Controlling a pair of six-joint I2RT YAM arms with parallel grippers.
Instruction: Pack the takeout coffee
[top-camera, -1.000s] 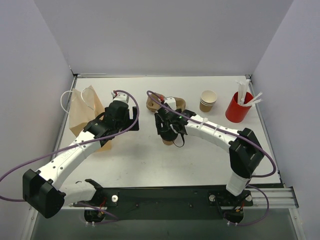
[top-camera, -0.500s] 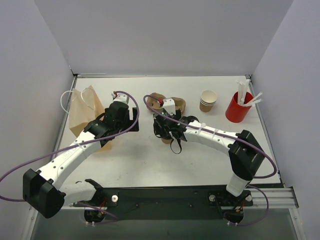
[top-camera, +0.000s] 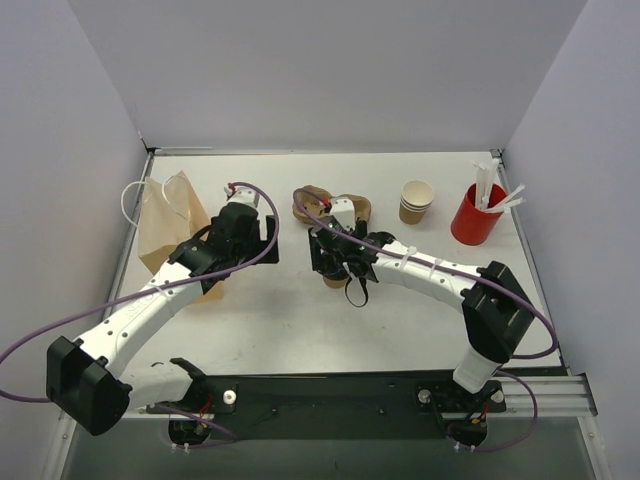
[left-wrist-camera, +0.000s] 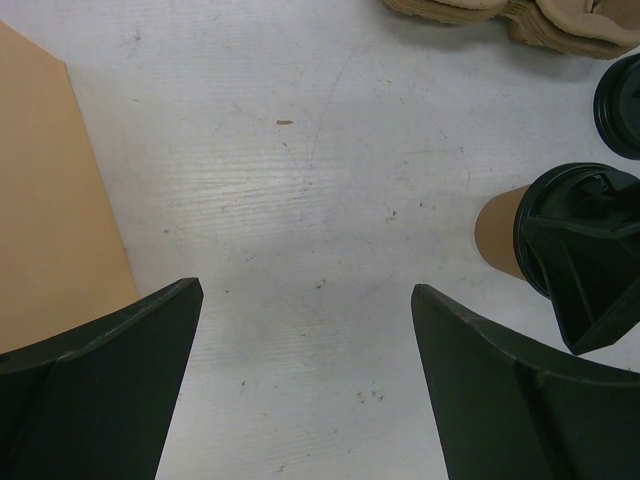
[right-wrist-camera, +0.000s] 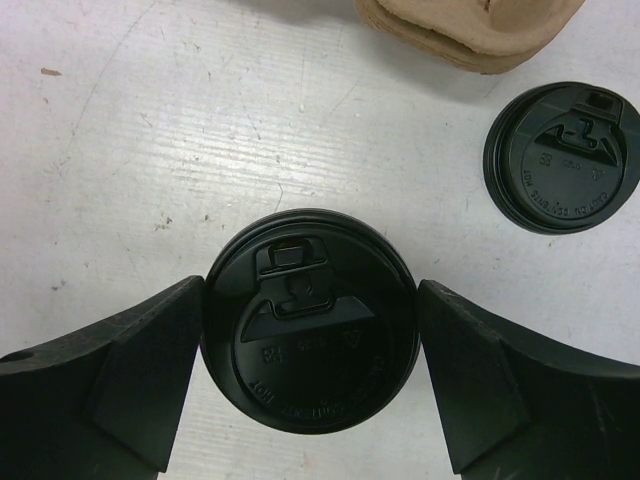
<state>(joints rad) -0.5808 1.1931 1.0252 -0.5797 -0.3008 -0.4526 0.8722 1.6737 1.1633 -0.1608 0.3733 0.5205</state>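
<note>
Right claw (right-wrist-camera: 310, 300) is clamped on the coffee (right-wrist-camera: 310, 320). From its wrist cam you're looking straight down on the black lid, with a finger pressed against the rim at 3 and another at 9 o'clock. In the top view the coffee (top-camera: 335, 279) stands upright near the middle of the table (top-camera: 300, 320), mostly hidden under that claw (top-camera: 338, 265). The left wrist cam catches its tan side (left-wrist-camera: 497, 235) at about 3 o'clock, lid on, with a black finger over it. Left claw (left-wrist-camera: 305, 300) is spread wide open over bare tabletop, holding nothing. It sits between the coffee and the bag (top-camera: 165, 225), which stands upright at 9 o'clock with its white handle sticking out toward the wall. A spare lid (right-wrist-camera: 562, 158) lies on the table at roughly 1 o'clock from the coffee, apart from it, and some tan pulp carriers (right-wrist-camera: 470, 30) are just past that at 12. Way over at 2 o'clock in the top view there's a cup stack (top-camera: 416, 200) and beside it a red cup (top-camera: 477, 213) full of white sticks.
</note>
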